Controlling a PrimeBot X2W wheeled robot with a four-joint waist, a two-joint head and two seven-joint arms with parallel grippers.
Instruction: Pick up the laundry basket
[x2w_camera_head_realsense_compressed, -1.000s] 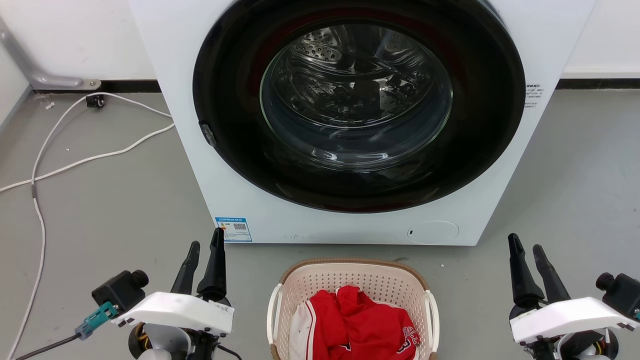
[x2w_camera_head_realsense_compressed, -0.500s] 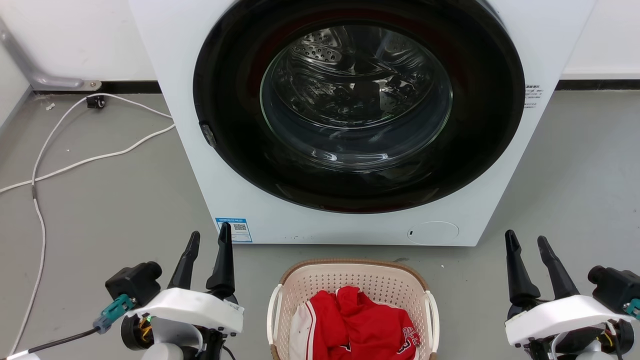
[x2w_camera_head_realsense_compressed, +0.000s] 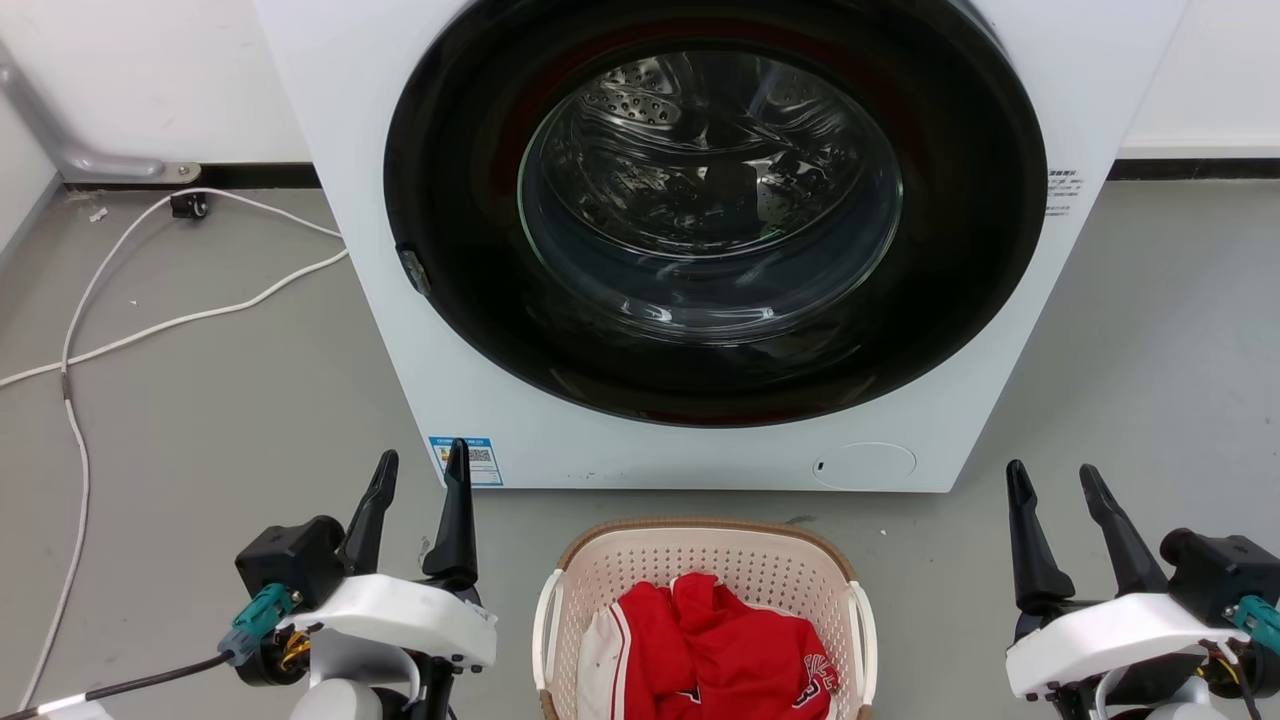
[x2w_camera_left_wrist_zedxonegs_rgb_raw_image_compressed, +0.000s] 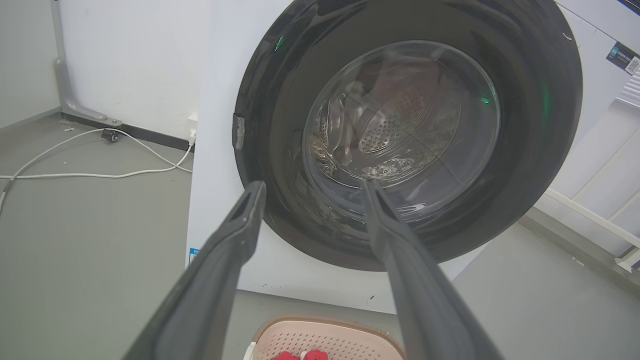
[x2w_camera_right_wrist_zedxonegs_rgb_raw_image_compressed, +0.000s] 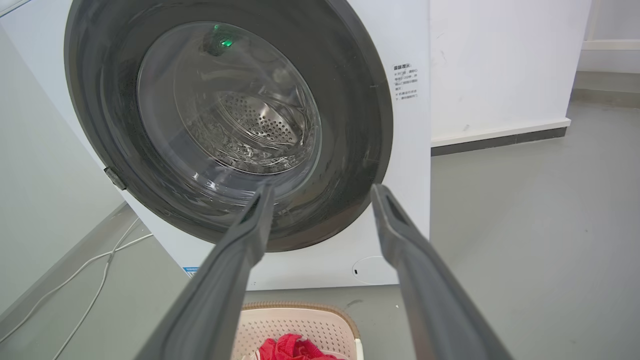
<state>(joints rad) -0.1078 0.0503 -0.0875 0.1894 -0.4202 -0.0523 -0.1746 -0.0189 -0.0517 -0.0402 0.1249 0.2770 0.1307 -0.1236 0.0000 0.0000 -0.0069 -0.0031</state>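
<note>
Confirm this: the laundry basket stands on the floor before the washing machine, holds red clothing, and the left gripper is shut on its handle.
Not right. The head view shows the left gripper open, beside the laundry basket and clear of its white handle. The basket does stand on the floor before the washing machine, holding red clothing.

Washing machine (x2w_camera_head_realsense_compressed: 400, 330): smooth white panel with a slight sheen.
Door (x2w_camera_head_realsense_compressed: 460, 150): glossy black ring around clear, reflective glass.
Drum (x2w_camera_head_realsense_compressed: 640, 100): bright perforated metal.
Laundry basket (x2w_camera_head_realsense_compressed: 640, 565): in front of the washing machine, matt cream plastic with perforated walls and a brown woven-look rim.
Garment (x2w_camera_head_realsense_compressed: 730, 650): creased red cloth.
Floor (x2w_camera_head_realsense_compressed: 200, 420): smooth matt grey.
Left gripper (x2w_camera_head_realsense_compressed: 423, 452), right gripper (x2w_camera_head_realsense_compressed: 1052, 468): dark matt fingers.
</note>
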